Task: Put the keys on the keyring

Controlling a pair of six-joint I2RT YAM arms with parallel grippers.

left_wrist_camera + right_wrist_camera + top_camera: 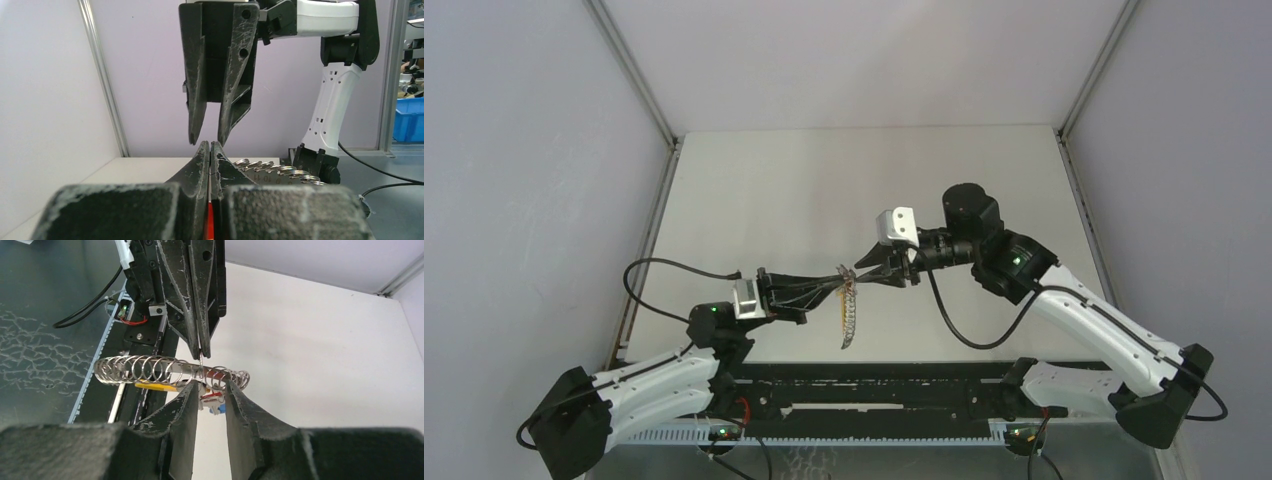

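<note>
Left pincer (832,285) clenched on keyring (849,312), held off the desk (774,190); coil dangles from its tip, long axis crosswise to both arms. Beyond, right pincer (867,266) faces it tip to tip, jaws parted, just short of the coil.

The keyring (150,371) is gleaming silver-grey just ahead of the right gripper (211,386). It is carrying a yellow piece (155,387) just outside one fingertip, and a red piece (212,396) and a blue piece (216,410) between the tips. Both this pincer and the facing left gripper (201,352) are showing matte black with whitish scuffs, against a table (310,340) looking plain off-white.
</note>
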